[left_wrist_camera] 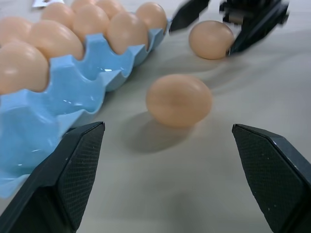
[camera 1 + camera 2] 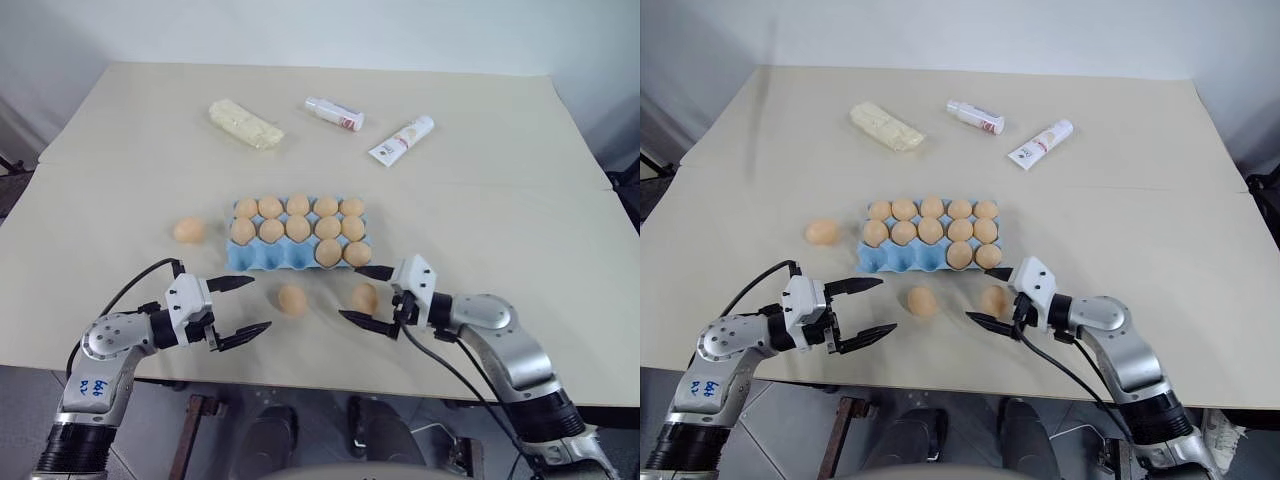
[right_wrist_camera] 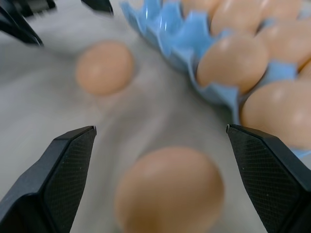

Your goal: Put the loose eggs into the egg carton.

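Fingers: both pairs wide, empty | loose eggs (image 2: pixel 292 299): smooth, tan-orange | egg carton (image 2: pixel 262 258): light blue

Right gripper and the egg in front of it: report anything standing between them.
Nothing visible. The right gripper has its jaws open around the egg, with bare table between. The egg carton lies beyond it.

Beige table (image 2: pixel 520 215): egg carton (image 2: pixel 262 257) at centre, three loose eggs (image 2: pixel 292 299) around it; yellow block (image 2: pixel 245 124), two tubes (image 2: pixel 334 113) at top.
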`<state>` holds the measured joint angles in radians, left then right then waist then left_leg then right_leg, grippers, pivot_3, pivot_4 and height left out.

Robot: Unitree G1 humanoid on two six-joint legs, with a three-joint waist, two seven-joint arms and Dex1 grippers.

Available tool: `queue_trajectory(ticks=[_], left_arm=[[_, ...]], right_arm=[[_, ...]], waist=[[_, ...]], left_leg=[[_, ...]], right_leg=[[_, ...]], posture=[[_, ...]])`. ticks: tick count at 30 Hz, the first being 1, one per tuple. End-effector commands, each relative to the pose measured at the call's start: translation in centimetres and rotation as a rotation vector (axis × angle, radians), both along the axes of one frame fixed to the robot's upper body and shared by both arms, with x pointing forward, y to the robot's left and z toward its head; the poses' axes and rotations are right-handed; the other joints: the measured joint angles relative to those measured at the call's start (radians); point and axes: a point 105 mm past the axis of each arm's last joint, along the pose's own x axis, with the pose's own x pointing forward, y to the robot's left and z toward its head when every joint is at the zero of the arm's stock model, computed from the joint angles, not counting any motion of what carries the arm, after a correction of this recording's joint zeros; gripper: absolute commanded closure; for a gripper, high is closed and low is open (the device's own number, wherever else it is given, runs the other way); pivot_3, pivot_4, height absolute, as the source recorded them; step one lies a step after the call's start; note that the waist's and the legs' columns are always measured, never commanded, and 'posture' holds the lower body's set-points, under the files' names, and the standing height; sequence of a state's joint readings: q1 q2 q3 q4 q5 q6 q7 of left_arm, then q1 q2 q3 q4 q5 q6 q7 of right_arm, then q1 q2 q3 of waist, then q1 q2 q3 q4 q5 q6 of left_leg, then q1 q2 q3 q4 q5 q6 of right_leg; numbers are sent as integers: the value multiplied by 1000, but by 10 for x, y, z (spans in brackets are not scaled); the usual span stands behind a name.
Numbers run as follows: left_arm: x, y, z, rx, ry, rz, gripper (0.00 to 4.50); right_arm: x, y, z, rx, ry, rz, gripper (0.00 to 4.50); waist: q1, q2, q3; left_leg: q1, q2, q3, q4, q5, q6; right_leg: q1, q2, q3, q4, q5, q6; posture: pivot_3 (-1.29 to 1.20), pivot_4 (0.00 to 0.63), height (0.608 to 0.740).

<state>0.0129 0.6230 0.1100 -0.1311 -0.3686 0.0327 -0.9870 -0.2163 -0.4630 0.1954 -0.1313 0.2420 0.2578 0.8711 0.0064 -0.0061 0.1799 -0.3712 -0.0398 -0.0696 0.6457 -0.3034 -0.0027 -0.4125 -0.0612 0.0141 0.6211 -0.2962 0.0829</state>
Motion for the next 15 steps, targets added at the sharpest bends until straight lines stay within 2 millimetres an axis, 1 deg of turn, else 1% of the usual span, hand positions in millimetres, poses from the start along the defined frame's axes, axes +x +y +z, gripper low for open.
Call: queue_trajectory(ticks=[1,3,4,5,8,11,13,15], left_arm=[[-3,3,12,-8,-46,16,0],[-4,5,13,-6,-49,29,0],[-4,5,13,-6,-50,34,0],[-4,8,14,-6,-52,46,0],[-3,16,16,-11,-57,91,0],[-2,29,19,-29,-59,161,0],[-3,40,18,-40,-54,215,0],[-7,49,14,-38,-42,255,0]], right_arm=[[0,4,7,16,-41,2,897],[-3,3,6,11,-45,12,1659],[-3,3,6,11,-48,17,1963],[-4,4,11,31,-56,25,2102],[-11,13,31,82,-96,103,2114],[-13,29,57,148,-130,162,2114],[-8,42,70,176,-147,178,2114],[1,55,78,181,-160,185,2114]], waist=[[-3,0,0],[-5,0,0],[-6,0,0],[-6,0,0],[-10,0,0],[-14,0,0],[-15,0,0],[-14,0,0]], left_leg=[[0,0,0,0,0,0],[0,0,0,0,0,0],[0,0,0,0,0,0],[0,0,0,0,0,0],[0,0,0,1,0,0],[1,1,0,0,0,0],[1,1,0,1,0,0],[1,1,0,1,0,0]], right_leg=[[0,0,0,0,0,0],[0,0,0,0,0,0],[0,0,0,1,0,0],[0,0,0,1,0,0],[0,0,0,1,0,0],[0,1,0,2,0,0],[0,1,0,2,0,0],[0,1,0,3,0,0]], posture=[[0,150,740],[0,150,740],[0,150,740],[0,150,740],[0,150,740],[0,150,740],[0,150,740],[0,150,740]])
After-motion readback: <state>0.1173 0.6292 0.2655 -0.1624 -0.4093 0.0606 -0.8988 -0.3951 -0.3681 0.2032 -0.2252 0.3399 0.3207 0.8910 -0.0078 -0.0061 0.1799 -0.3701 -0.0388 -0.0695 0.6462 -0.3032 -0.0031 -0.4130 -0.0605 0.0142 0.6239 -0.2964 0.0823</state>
